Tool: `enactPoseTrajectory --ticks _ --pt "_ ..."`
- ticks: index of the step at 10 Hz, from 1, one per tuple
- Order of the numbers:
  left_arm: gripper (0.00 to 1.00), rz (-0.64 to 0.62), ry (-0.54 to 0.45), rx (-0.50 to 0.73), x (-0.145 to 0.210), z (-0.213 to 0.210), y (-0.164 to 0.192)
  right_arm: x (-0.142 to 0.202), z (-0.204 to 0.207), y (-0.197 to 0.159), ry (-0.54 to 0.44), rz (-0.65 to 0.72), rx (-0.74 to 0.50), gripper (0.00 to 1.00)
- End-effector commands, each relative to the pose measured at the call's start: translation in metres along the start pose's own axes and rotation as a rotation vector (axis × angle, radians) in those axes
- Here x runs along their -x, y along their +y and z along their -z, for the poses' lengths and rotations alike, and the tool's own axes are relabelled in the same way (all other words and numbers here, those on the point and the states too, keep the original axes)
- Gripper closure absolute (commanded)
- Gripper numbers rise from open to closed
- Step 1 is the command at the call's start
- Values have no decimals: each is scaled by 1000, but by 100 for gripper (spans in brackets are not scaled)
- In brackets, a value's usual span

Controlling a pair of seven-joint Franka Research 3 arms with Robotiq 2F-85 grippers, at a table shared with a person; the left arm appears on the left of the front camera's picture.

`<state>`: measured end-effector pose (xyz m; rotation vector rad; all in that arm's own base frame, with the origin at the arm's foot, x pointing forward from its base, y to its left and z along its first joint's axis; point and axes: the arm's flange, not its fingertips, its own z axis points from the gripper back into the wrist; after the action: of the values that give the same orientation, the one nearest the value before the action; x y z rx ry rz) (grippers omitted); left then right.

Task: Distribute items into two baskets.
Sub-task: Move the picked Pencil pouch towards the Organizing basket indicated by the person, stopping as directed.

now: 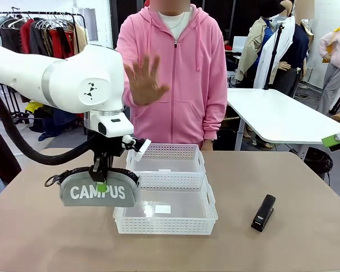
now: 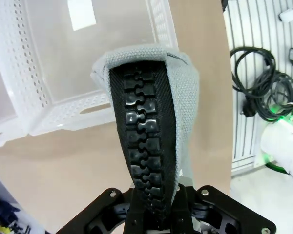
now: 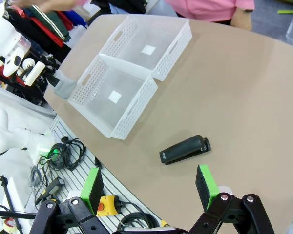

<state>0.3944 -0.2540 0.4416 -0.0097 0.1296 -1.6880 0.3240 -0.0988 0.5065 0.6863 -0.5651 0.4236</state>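
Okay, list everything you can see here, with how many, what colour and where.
table: one, tan, foreground.
baskets: two, white, mid-table, one behind the other, touching.
pouch: one, grey with white CAMPUS lettering, held up left of the near basket.
stapler: one, black, on the table right of the baskets.
person: one, pink hoodie, far side.
hand: one, raised, palm out.
left gripper: black, shut on the pouch's zip edge.
right gripper: black, green pads, open, raised beside the table edge near the stapler.
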Motion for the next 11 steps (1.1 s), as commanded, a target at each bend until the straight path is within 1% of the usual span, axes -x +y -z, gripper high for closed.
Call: enactPoseTrajectory --ticks 1,2,3,4,5,6,8,10,11 --pt "100 63 -21 -26 -8 5 4 -2 -1 0 -13 -10 -9 0" --pt "100 20 41 -23 -8 9 5 -2 -1 0 -13 -10 -9 0" --pt "100 -65 147 -70 23 3 -3 -2 -1 0 -13 -10 -9 0" --pt "100 -182 165 -86 81 -11 -15 -2 -1 0 -13 -10 -9 0" --pt "100 -259 104 -70 143 -20 -28 -2 -1 0 -13 -10 -9 0" --pt "100 -265 43 -71 158 -19 -34 -2 -1 0 -13 -10 -9 0" --pt "100 -237 31 -66 147 -20 -25 -2 -1 0 -13 -10 -9 0" --pt "100 -235 5 -69 148 -25 -23 -2 -1 0 -13 -10 -9 0" --pt "100 -267 36 -66 166 -24 -31 -2 -1 0 -13 -10 -9 0"
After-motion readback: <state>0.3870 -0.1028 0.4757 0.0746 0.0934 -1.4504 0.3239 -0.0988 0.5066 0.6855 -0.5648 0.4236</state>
